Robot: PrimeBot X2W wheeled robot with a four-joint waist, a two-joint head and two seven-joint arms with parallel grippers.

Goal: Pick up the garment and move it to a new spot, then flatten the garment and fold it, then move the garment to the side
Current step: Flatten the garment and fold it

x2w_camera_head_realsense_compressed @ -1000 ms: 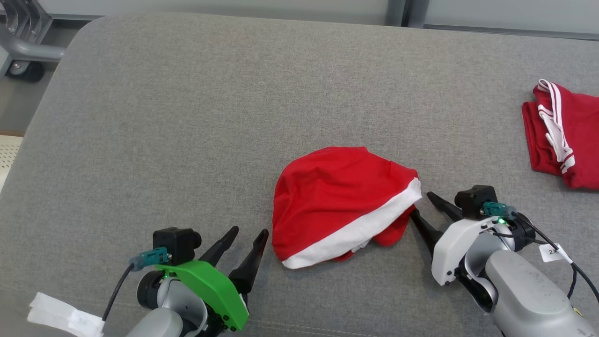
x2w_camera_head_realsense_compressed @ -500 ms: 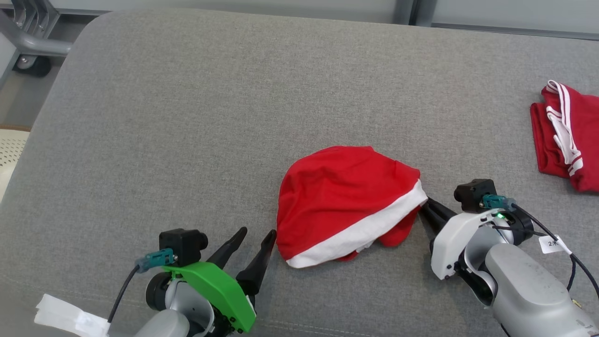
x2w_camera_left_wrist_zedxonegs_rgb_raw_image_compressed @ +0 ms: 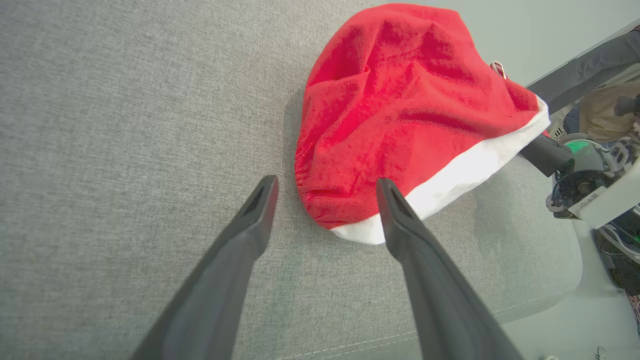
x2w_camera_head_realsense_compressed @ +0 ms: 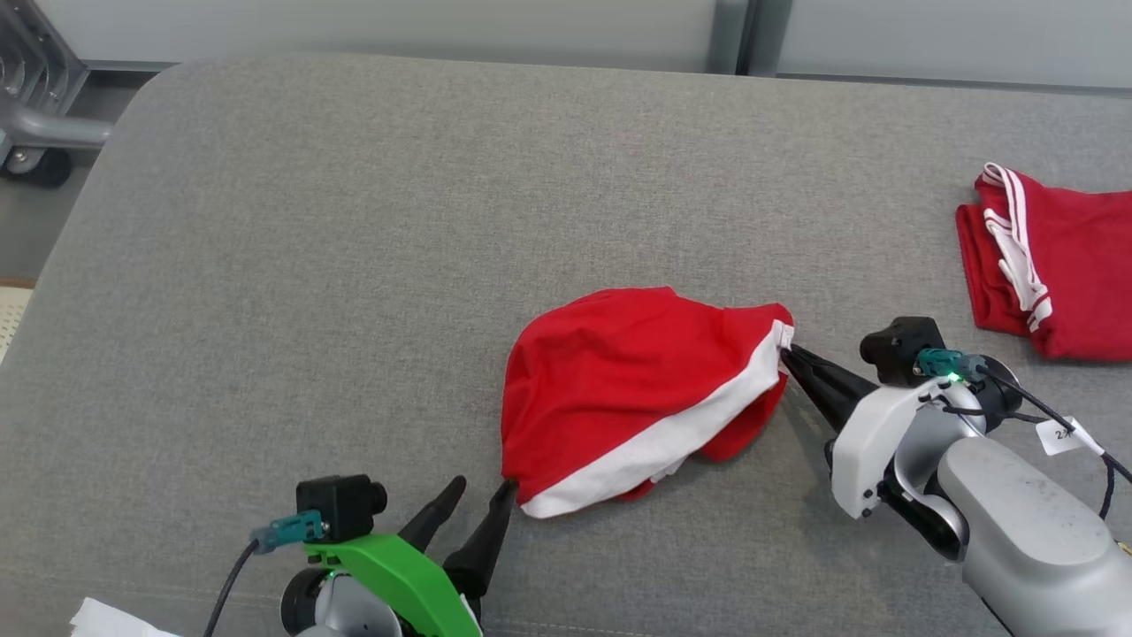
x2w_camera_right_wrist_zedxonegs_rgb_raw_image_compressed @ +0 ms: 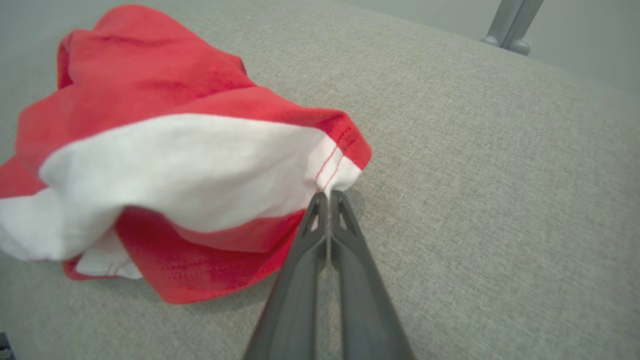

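Since a second ago, the right end effector (x2w_camera_head_realsense_compressed: 785,349) has shut its two dark fingers on the right-hand corner of the crumpled red cloth garment with a white band (x2w_camera_head_realsense_compressed: 619,380), which lies in the near middle of the grey upholstered cushion (x2w_camera_head_realsense_compressed: 354,221). The right wrist view shows the tips (x2w_camera_right_wrist_zedxonegs_rgb_raw_image_compressed: 329,195) pinched together on the stitched hem, probably to get a firm corner for lifting.

Near the garment's lower left edge, the left end effector (x2w_camera_head_realsense_compressed: 482,485) waits with fingers spread apart and holds nothing. One tip is just at the white band, well placed to take a second corner.

A folded red garment with white stripes (x2w_camera_head_realsense_compressed: 1052,274) lies well apart at the right. A metal frame on a caster (x2w_camera_head_realsense_compressed: 35,133) stands off the cushion at the far left. Nothing lies between the garment and the bare cushion beyond it.
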